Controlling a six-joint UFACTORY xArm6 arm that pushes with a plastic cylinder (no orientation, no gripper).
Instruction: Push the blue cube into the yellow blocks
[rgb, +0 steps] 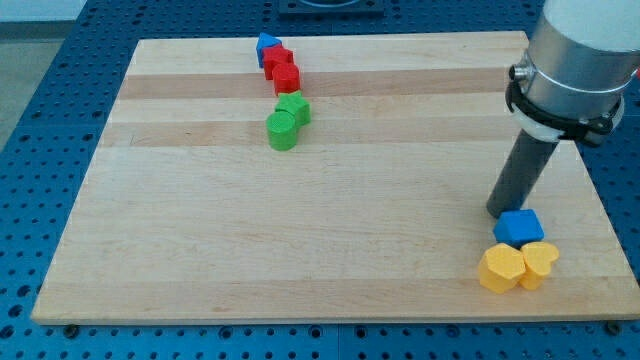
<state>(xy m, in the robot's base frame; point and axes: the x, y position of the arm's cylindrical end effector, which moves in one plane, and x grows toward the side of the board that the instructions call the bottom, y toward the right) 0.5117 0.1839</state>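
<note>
A blue cube (519, 228) sits near the view's bottom right, touching two yellow blocks just below it: a yellow hexagon-like block (499, 268) and a yellow heart-like block (539, 264). My tip (501, 211) rests on the board right at the blue cube's upper left edge. The rod rises from there to the grey arm body (578, 60) at the view's top right.
A wooden board (200, 230) lies on a blue perforated table. Near the view's top centre a chain of blocks stands: a small blue block (266, 45), two red blocks (283, 69), a green star-like block (295, 107) and a green cylinder (282, 131).
</note>
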